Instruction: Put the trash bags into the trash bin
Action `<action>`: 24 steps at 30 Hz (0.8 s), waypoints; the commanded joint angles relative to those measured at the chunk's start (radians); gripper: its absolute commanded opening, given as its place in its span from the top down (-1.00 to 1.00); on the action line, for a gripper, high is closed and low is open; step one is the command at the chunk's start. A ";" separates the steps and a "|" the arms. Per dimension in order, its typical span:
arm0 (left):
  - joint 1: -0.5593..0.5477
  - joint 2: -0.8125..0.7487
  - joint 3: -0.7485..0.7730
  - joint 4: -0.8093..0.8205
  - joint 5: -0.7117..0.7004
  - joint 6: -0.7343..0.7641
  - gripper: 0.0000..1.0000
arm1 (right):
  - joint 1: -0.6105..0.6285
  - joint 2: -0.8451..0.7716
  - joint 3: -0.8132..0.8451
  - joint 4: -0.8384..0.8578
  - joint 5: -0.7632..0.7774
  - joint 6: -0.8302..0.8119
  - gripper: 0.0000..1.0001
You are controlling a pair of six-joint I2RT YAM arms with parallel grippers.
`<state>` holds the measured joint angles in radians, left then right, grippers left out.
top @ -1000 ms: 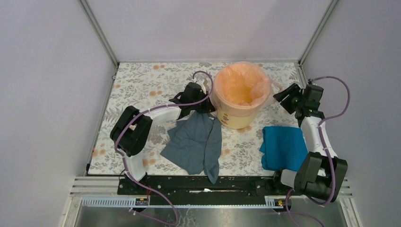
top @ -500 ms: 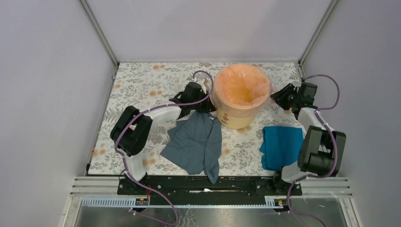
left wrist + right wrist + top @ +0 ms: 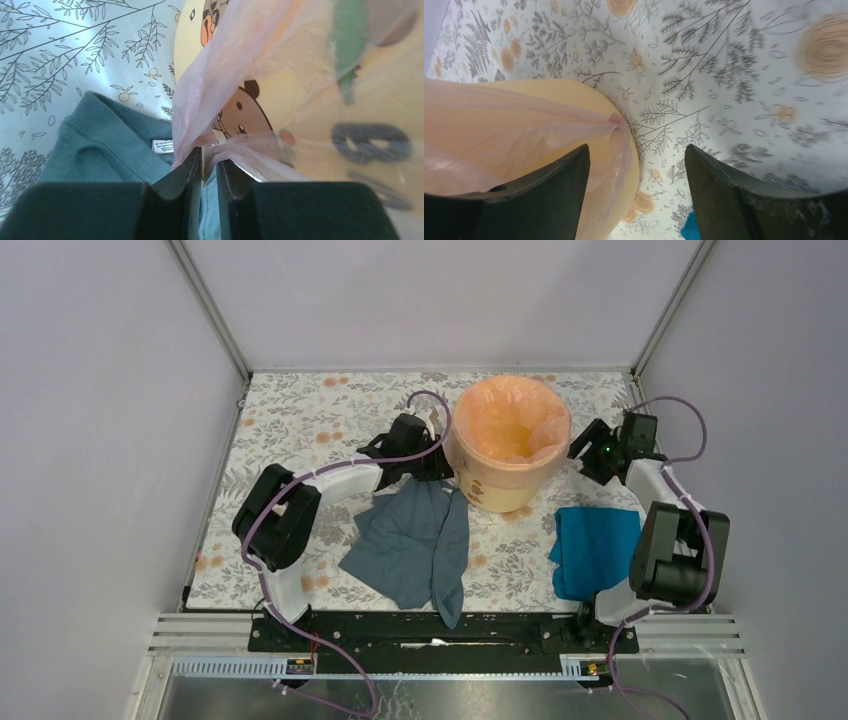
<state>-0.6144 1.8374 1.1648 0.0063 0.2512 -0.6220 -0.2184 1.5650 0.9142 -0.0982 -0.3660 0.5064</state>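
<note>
Nearest you, the grey-blue cloth (image 3: 410, 535) carries a small white tag (image 3: 162, 146), too small to read. Your left gripper (image 3: 209, 167) is just letting go of the trash bag (image 3: 220, 75) where its film hangs outside the trash bin (image 3: 497, 490). Your right gripper (image 3: 636, 155) stands released at the opposite rim. The bag lines the bin, so only the overhang seems left to settle. The bin's side shows a cartoon bear (image 3: 245, 112) and blurred grey characters.

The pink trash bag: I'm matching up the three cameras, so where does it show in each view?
Top external: upper centre, the trash bag lining the bin.
Left wrist: centre, trash bag running from the top down into the slightly open left claw.
Right wrist: left half, trash bag, its tip ahead of the open right claw.
Shared landmark: the bin, seen in all three.
</note>
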 commanded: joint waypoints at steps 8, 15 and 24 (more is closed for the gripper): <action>0.004 -0.211 -0.035 -0.093 -0.058 0.032 0.13 | 0.002 -0.279 0.212 -0.331 0.361 -0.139 -0.65; 0.004 -0.373 -0.083 -0.221 -0.125 0.098 -0.26 | 0.258 -0.304 0.468 -0.408 0.411 -0.273 -0.99; 0.004 -0.560 -0.076 -0.320 -0.126 0.154 -0.79 | 0.633 -0.009 0.755 -0.590 0.460 -0.450 -0.99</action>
<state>-0.6140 1.3533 1.0645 -0.2760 0.1452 -0.5186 0.3576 1.3964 1.5967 -0.5377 0.0647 0.1589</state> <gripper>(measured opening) 0.849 0.993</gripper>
